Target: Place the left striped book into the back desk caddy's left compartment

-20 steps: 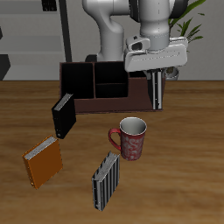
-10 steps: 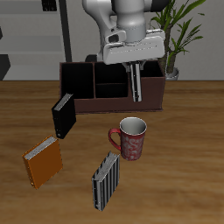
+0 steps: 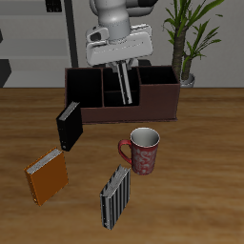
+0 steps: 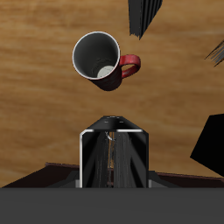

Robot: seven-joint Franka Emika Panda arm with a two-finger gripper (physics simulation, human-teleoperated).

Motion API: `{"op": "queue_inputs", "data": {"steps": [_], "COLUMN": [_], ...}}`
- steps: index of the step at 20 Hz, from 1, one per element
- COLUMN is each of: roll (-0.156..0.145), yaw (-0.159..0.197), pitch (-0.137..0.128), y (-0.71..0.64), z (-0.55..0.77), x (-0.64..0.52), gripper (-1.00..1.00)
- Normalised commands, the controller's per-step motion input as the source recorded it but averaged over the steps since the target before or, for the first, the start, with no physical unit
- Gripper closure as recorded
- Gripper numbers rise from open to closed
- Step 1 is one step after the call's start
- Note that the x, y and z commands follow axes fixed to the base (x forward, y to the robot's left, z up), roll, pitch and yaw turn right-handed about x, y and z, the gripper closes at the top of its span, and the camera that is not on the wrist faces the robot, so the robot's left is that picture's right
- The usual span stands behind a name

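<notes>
My gripper (image 3: pixel 121 65) is shut on the left striped book (image 3: pixel 125 86), a thin black book with narrow white stripes. The book hangs slightly tilted over the middle sections of the back desk caddy (image 3: pixel 152 112), a long dark-brown organiser. The left compartment (image 3: pixel 84 89), the large black-walled end section, lies beside the book, toward the black book's side. In the wrist view the book (image 4: pixel 112 157) fills the space between my fingers, with the caddy's edge (image 4: pixel 35 179) below it.
A red patterned mug (image 3: pixel 143 150) stands in front of the caddy. A paler striped book (image 3: pixel 115 195), a plain black book (image 3: pixel 69 126) and an orange book (image 3: pixel 47 175) stand nearer the table's front edge. A potted plant (image 3: pixel 188 38) stands behind the caddy's reddish end.
My gripper has carried the striped book along the caddy, from over the reddish-brown end section to over the middle sections, and a little higher. The book now tilts slightly.
</notes>
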Motion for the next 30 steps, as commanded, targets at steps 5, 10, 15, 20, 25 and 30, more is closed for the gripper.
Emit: {"op": "queue_inputs", "data": {"steps": [5, 10, 15, 20, 25, 30], "roll": [0.018, -0.043, -0.073, -0.02, -0.035, -0.001], "yaw": [0.02, -0.02, -0.036, -0.011, -0.019, -0.003], "pitch": [-0.032, -0.026, -0.024, -0.014, -0.033, -0.024], "y": [-0.56, -0.45, -0.51, -0.15, -0.2, -0.07], "z": [0.21, 0.15, 0.0, -0.06, -0.06, -0.01], "x": [-0.19, -0.12, -0.23, -0.19, -0.4, -0.35], "gripper": [1.0, 1.0, 1.0, 1.0, 1.0, 1.0]}}
